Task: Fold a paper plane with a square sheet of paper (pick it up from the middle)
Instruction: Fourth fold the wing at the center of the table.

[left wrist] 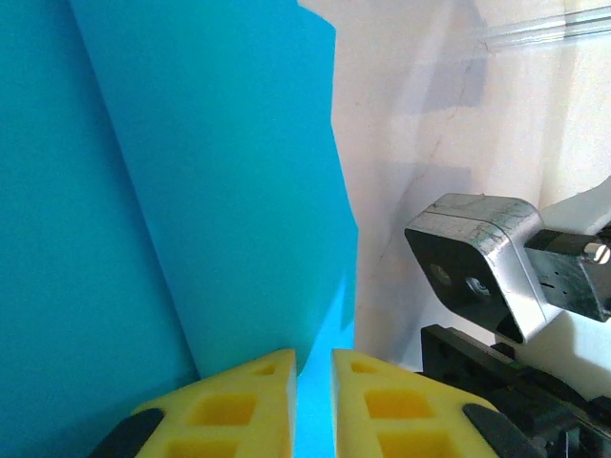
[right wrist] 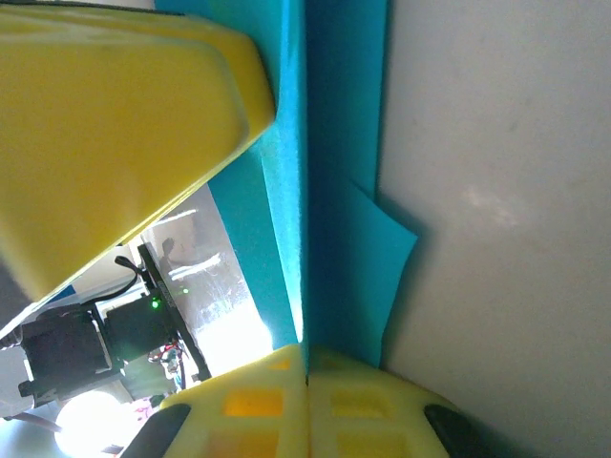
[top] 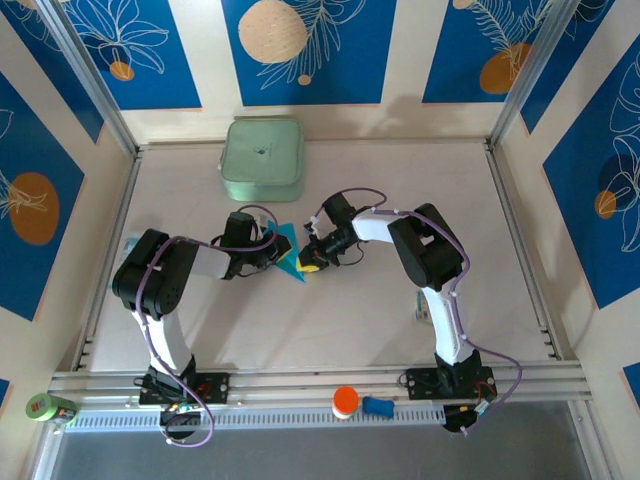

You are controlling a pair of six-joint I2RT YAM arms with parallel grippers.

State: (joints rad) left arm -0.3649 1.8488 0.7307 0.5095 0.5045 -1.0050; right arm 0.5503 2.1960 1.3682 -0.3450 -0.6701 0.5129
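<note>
Sheet of paper (top: 288,246) sat a short way off the near side of the pale green box (top: 262,158), roughly below the box's right corner. It was already folded: cyan layers overlapped, with a crease running along it. From above it read as a narrow triangle pointing away from the box.

Left hand (top: 270,256) came in on the sheet's left edge, on the near side of the box. In its wrist view the yellow fingers (left wrist: 239,405) were almost together, with a thin strip of cyan in the gap, so it was not clamped on the sheet (left wrist: 210,191).

Right hand (top: 312,263) was on the sheet's right edge, also nearer than the box and just past its right corner. In its wrist view that hand (right wrist: 306,401) had its pads fully together and the crease of the sheet (right wrist: 329,143) ran straight into the seam, so it was closed on the paper.

Both hands were close together, with the sheet between them. Could not tell whether the sheet's lower edge touched the surface (top: 400,180) or hung clear.

Box lid was on; the box sat flat at the far side of the surface, apart from both hands. An orange-capped item (top: 345,400) sat on the front rail, well away from the box.
</note>
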